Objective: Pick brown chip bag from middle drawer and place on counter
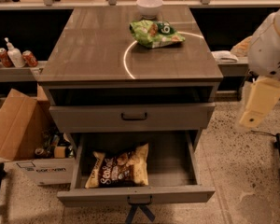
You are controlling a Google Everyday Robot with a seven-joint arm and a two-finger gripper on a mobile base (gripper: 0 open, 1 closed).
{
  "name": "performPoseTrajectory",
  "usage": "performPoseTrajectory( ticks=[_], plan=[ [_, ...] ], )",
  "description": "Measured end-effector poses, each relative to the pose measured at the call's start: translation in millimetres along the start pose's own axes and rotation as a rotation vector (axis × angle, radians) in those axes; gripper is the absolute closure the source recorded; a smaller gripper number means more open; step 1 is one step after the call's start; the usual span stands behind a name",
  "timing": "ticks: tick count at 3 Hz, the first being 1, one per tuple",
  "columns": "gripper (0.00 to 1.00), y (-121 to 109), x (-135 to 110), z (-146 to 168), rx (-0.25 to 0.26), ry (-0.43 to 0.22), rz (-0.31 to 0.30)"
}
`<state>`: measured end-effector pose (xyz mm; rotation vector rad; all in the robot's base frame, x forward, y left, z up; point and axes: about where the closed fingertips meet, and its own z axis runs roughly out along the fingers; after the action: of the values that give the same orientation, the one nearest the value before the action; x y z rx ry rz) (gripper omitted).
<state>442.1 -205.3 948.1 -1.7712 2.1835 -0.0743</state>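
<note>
The brown chip bag (119,168) lies flat in the left half of the open middle drawer (135,195), whose front handle trails blue strips (139,210). The counter (98,50) above is grey-brown wood grain with a thin white circle line. My gripper (259,102) hangs from the pale arm at the right edge of the view, off to the right of the cabinet at about the height of the upper drawer. It is well apart from the bag and holds nothing that I can see.
A green chip bag (155,33) and a white bowl (149,6) sit at the back of the counter. A grey drawer front with a bare black handle (134,116) is above the open drawer. A cardboard box (18,129) stands left on the floor. Cans and a bottle (14,57) stand on a left shelf.
</note>
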Motion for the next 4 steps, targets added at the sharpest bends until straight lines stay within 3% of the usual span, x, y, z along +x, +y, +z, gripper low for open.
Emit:
performPoseTrajectory(
  ticks=[1,2,3,4],
  plan=[
    [0.0,18,-11,69,-0.071,-0.083,-0.057],
    [0.0,49,-26,150,-0.183,-0.198,-0.065],
    [0.0,49,-26,154,-0.185,-0.195,-0.063],
    [0.0,57,-19,214,-0.235,-0.175,-0.038]
  ],
)
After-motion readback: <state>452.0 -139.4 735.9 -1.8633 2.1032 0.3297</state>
